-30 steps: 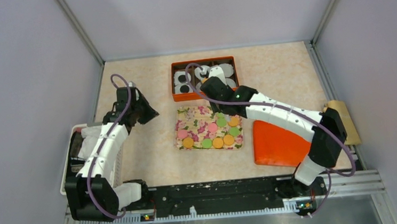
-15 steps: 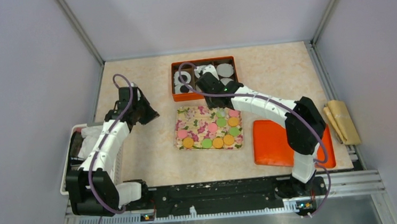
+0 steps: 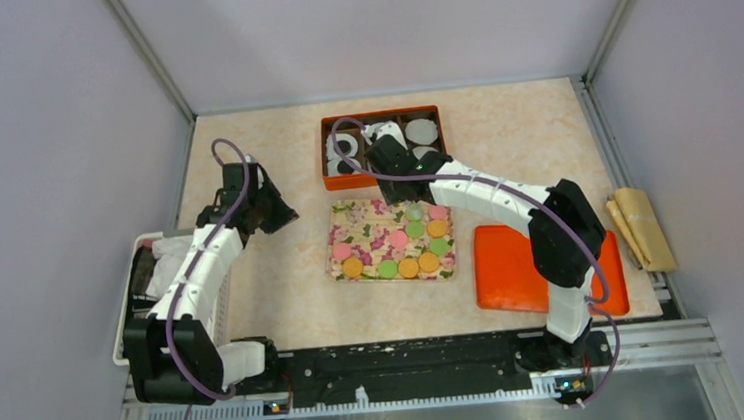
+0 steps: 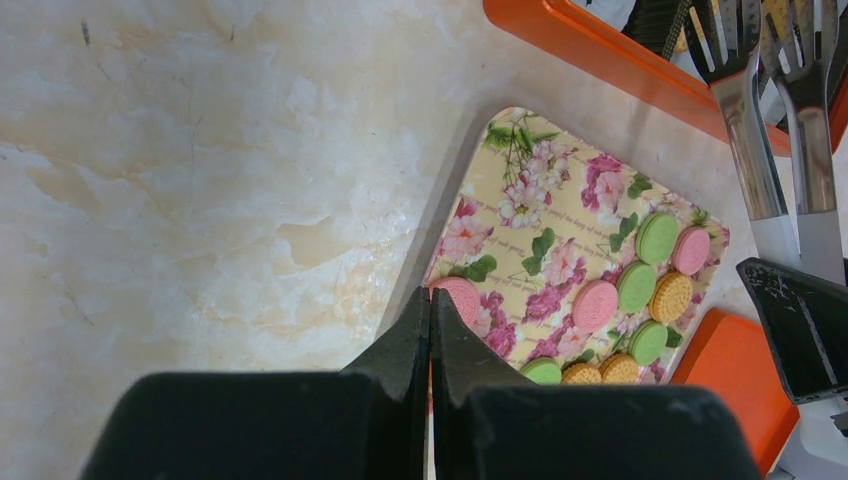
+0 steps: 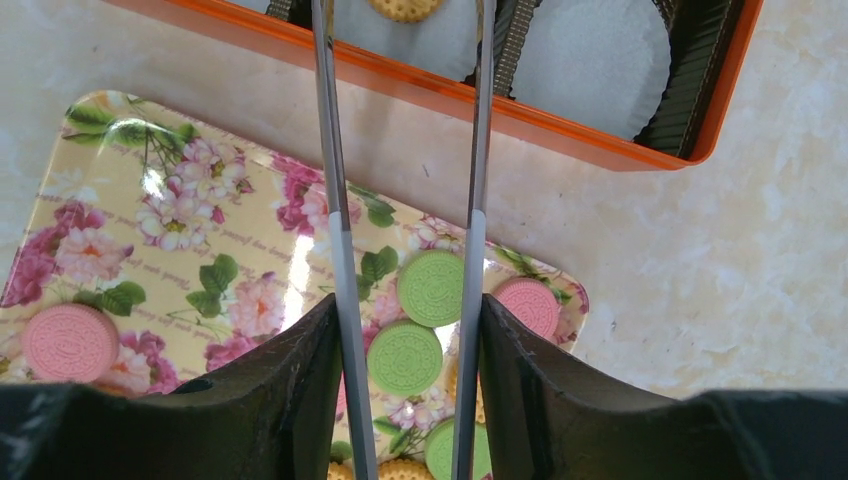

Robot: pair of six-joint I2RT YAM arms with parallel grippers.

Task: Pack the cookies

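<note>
lid [image 3: 508, 264]: flat and orange, it lies just right of the floral tray [image 5: 200, 200], a little nearer to us. We judge it is parked there so the box stays open.
floral tray: our landmark at mid-table. The unpacked cookies [image 5: 431, 288], pink, green and orange, lie flat on its right half and near edge.
left gripper [image 4: 430, 300]: left of the tray above bare table, its fingers are pressed together on nothing. It is likely kept aside to leave room.
right gripper [image 5: 405, 315]: over the tray's far edge, it clasps tongs [image 5: 338, 230] whose blades stand apart.
orange box [image 5: 560, 130]: just beyond the tray, it holds paper cups [image 5: 595, 60] that keep the cookies separate.
orange cookie [image 5: 405, 6]: it lies in a cup between the tong tips with a gap on each side. We judge it set down, not gripped.
</note>
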